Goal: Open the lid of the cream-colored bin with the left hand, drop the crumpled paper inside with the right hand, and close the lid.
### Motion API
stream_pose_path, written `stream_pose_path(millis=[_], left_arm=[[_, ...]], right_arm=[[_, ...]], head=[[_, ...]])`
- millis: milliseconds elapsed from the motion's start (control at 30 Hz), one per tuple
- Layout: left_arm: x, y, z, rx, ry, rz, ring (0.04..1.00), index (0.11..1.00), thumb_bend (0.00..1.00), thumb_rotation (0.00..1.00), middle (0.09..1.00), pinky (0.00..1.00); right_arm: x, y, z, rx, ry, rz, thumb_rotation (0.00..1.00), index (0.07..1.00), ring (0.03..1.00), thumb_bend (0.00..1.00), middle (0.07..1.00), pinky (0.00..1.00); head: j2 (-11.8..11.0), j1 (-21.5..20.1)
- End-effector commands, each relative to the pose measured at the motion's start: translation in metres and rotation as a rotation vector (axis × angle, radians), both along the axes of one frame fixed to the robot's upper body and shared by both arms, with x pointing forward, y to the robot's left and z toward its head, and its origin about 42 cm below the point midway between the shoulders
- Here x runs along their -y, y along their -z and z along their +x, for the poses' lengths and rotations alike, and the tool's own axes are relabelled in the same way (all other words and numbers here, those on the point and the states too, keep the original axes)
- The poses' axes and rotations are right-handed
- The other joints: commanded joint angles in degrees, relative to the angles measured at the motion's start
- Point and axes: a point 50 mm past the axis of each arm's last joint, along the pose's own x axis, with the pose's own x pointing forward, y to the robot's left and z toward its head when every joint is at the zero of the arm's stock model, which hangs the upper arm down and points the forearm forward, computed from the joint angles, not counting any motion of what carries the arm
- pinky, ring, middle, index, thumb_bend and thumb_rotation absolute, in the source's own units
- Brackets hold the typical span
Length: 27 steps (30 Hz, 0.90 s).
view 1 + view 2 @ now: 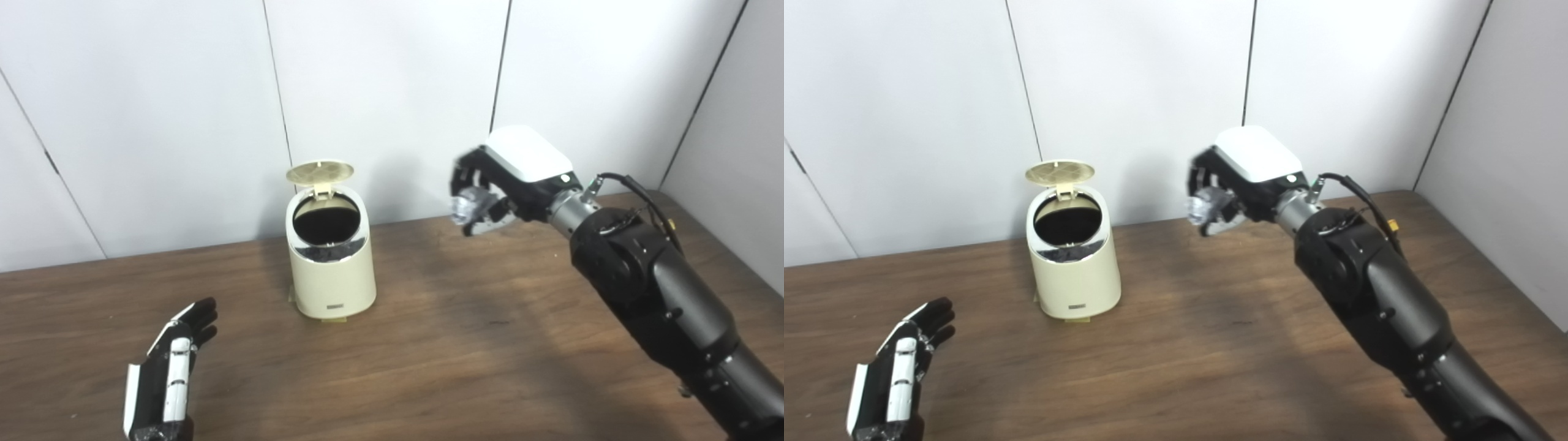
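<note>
1. Crumpled paper [468,205]: there is one wad, held aloft in your right robot hand [490,190], whose fingers are curled around it.
2. The one cream-colored bin [331,263] stands upright on the counter [478,343], lid [320,172] tipped back; its mouth lies to the left of and below the paper.
3. Your left robot hand [174,361] hovers empty with its fingers spread, in front and to the left of the bin.

A: Where do the two views look from?

B: Both sit high at head level, angled down across the table [429,343] toward the back wall [380,92], side by side.

A: What do they share?

B: Nearly everything; the right eye view seems slightly offset, with the bin [1073,269] further left in the picture.
</note>
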Motion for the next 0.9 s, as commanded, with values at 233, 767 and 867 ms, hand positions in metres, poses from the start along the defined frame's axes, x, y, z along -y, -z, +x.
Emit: stream_pose_path(millis=[233, 767, 867], left_arm=[[0.007, -0.008, 0.009, 0.067, 0.004, 0.008, 0.837, 0.796, 0.32, 0.9, 0.823, 0.83], [0.013, -0.003, 0.01, 0.084, 0.013, 0.006, 0.814, 0.789, 0.31, 0.93, 0.813, 0.81], [0.014, -0.002, 0.011, 0.083, 0.015, 0.003, 0.814, 0.789, 0.3, 0.91, 0.814, 0.81]], right_arm=[[-0.036, -0.025, -0.025, 0.272, -0.149, 0.098, 0.0, 0.493, 0.423, 0.52, 0.485, 0.35], [-0.096, 0.007, -0.005, 0.508, -0.373, -0.007, 0.0, 0.45, 0.462, 0.5, 0.537, 0.36], [-0.104, 0.015, 0.007, 0.514, -0.385, -0.027, 0.0, 0.457, 0.47, 0.5, 0.537, 0.36]], head=[[-0.68, 1.43], [-1.34, 3.98], [-1.34, 4.24]])
